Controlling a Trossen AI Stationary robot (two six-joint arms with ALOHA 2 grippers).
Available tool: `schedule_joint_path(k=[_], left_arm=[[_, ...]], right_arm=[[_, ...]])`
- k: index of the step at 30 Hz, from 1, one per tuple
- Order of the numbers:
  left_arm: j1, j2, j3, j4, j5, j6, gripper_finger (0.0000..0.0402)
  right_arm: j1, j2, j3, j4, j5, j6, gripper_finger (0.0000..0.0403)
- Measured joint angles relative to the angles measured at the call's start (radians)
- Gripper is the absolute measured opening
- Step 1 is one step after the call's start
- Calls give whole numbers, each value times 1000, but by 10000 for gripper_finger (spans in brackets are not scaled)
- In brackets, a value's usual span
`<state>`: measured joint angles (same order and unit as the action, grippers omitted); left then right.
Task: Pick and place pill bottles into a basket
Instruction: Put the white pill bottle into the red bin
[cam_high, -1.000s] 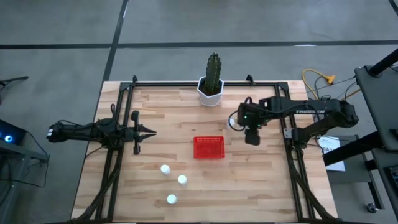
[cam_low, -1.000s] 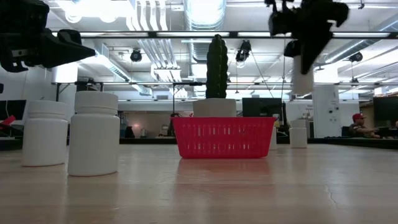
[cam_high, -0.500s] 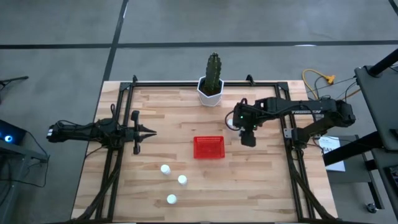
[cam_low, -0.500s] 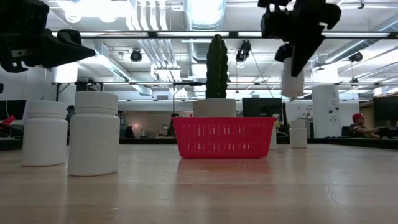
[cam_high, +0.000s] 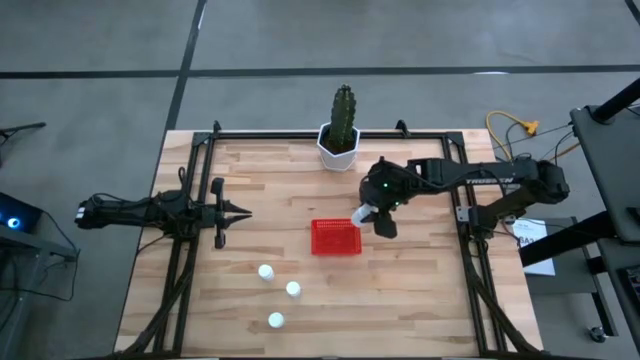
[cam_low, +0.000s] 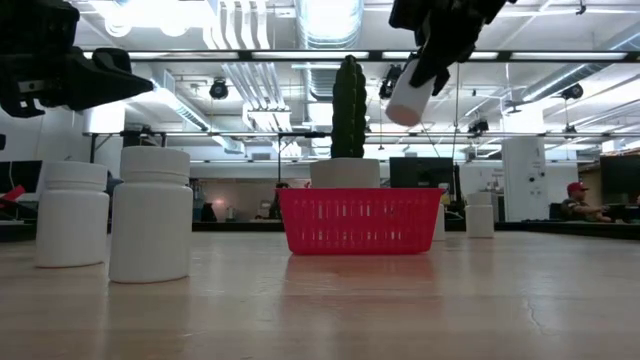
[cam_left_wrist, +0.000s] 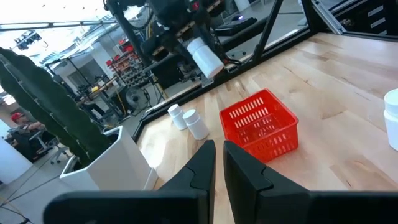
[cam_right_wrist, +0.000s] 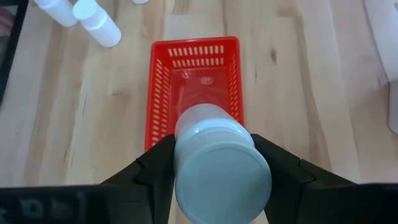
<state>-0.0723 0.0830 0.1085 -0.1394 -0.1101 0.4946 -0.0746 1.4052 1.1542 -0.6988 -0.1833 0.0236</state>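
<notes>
Legible text on the right arm in the high view: "TROSSEN".

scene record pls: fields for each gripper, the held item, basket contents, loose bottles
right gripper: shut on a pill bottle, raised and tilted above the basket's right end
left gripper: shut, empty, at the table's left side
basket: red, mid-table, looks empty in the right wrist view
loose bottles: three standing in front of the basket, two more beyond it in the left wrist view
cactus pot: behind the basket

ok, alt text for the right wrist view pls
The right gripper holds a white pill bottle above the empty red basket on the wooden table. Three more pill bottles stand beyond the basket.
</notes>
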Motion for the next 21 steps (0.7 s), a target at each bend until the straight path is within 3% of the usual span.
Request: schedule_joint_path(k=[5, 17, 21], left_arm=[[0, 2, 0, 1, 0, 0, 15], [0, 1, 0, 0, 0, 0, 15], [0, 2, 0, 0, 0, 0, 15]], right_arm=[[6, 38, 11, -2, 4, -5, 166], [70, 221, 180, -166, 183, -56, 166], [91, 283, 221, -194, 194, -68, 166]])
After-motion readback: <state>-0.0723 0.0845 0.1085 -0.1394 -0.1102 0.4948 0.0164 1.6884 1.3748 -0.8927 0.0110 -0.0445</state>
